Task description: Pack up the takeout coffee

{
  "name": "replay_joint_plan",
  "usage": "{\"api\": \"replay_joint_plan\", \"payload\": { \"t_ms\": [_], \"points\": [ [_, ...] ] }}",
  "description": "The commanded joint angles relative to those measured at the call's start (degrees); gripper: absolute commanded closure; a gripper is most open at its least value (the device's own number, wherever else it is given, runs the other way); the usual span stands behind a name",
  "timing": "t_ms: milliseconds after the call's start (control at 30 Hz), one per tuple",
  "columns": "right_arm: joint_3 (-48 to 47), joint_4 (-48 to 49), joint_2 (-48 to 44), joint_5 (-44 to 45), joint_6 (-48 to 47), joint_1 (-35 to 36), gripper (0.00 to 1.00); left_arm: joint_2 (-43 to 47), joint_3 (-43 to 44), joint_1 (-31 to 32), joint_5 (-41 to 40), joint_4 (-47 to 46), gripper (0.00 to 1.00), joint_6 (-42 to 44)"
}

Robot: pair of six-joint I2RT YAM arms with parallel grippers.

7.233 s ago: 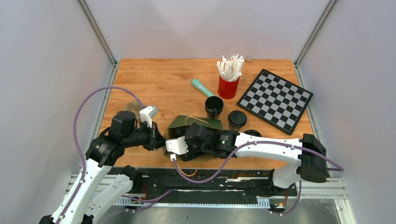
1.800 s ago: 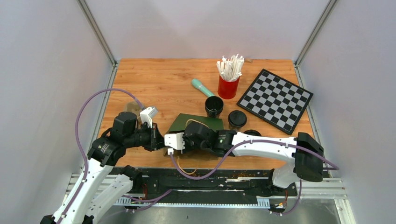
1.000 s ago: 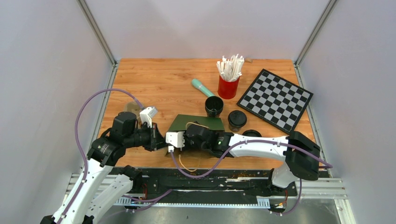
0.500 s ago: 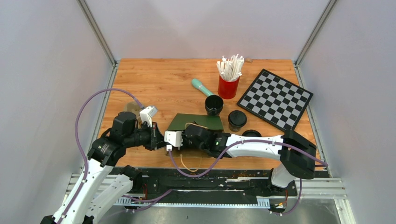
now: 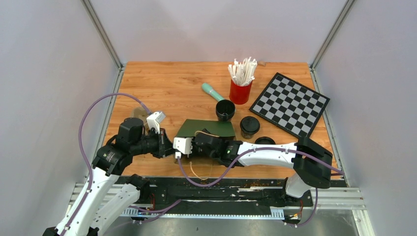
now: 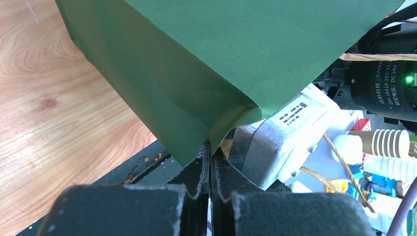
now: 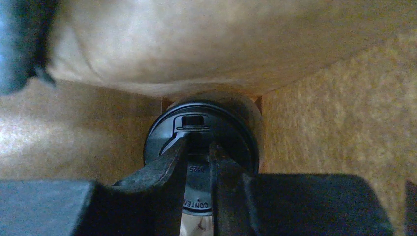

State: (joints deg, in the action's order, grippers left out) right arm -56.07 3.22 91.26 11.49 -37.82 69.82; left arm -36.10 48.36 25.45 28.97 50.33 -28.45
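Coffee cups: one in bag, one lidded, one open.

The paper bag is dark green outside, kraft brown inside; the lid is black; the table shows orange wood grain; the chessboard is black-and-grey checked; the cup is red, its straws white.

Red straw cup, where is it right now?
Top view: the red straw cup stands back right, between the teal stick and the chessboard.
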Motion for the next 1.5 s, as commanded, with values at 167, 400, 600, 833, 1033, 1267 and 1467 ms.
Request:
{"api": "replay_joint_plan", "payload": {
  "t_ms": [167, 400, 600, 833, 1033, 1267, 1467],
  "points": [
    [-1.39, -1.19, -0.73, 1.71, 2.15, -1.53, 0.74, 0.03, -0.48, 0.21, 1.22, 0.67, 1.0, -0.83],
    [-2.51, -5.61, -3.82, -0.74, 4.56, -1.5, 0.73, -0.81, -0.34, 0.21, 0.63, 0.91, 1.0, 0.27],
    [-2.25, -7.48, -5.71, -1.22, 4.99, -1.47, 0.73, -1.28, -0.19, 0.21, 0.39, 0.85, 1.0, 0.78],
    [-1.76, -7.99, -6.12, -2.43, 5.18, -1.48, 0.73, -1.42, -0.04, 0.21, 0.48, 0.86, 1.0, 0.67],
    [-2.39, -6.01, -4.02, -3.9, 4.56, -1.45, 0.73, -1.39, 0.2, 0.21, 0.72, 0.79, 1.0, 0.04],
    [-2.82, -1.16, -0.64, -2.86, 4.61, -1.44, 0.73, -0.36, -0.39, 0.21, 1.06, 0.96, 1.0, -1.03],
    [-3.51, 1.93, 2.3, -0.88, 5.6, -1.59, 0.73, 0.12, -0.62, 0.21, 1.26, 1.07, 1.0, -1.48]
  ]
}}
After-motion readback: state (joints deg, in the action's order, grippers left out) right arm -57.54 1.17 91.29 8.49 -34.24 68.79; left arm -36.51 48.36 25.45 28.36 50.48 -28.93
